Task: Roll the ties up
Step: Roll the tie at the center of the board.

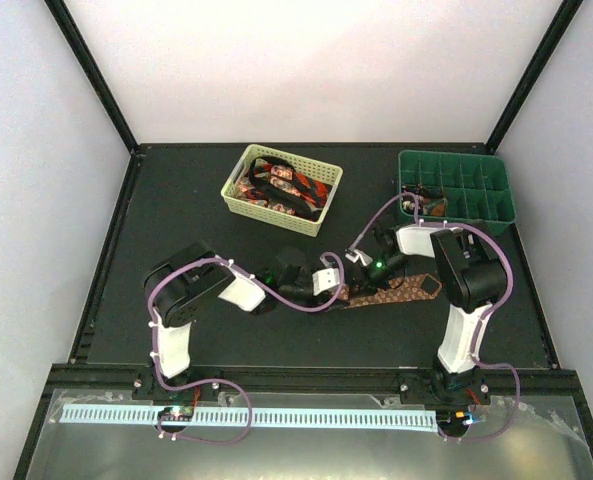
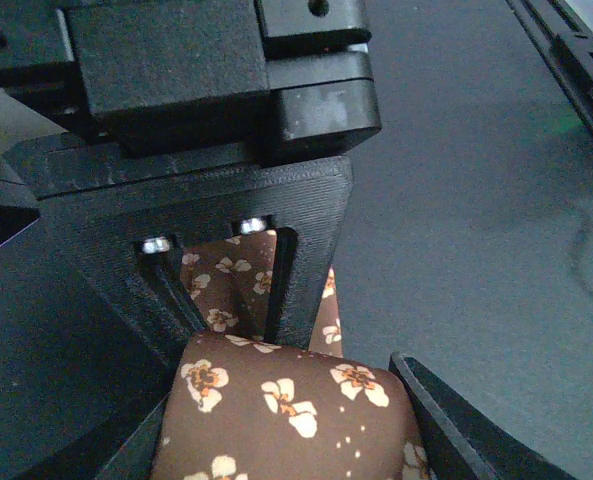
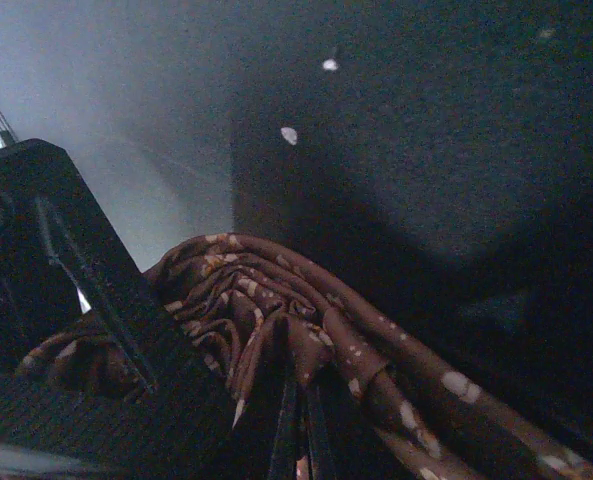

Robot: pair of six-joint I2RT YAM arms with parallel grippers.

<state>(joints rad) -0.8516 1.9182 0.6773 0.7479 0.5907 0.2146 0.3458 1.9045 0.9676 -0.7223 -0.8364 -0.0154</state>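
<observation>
A brown tie with small light flowers lies on the black table mat, running right from both grippers. My left gripper holds its left end. In the left wrist view a thick folded part of the brown tie fills the gap between the jaws of the left gripper. My right gripper sits just behind it. In the right wrist view the right gripper has its jaws close together, pinching bunched folds of the tie. Red-and-black ties lie in the yellow basket.
The pale yellow lattice basket stands at the back centre. A green divided tray stands at the back right, with small items in one left compartment. The two arms meet closely over the middle of the mat.
</observation>
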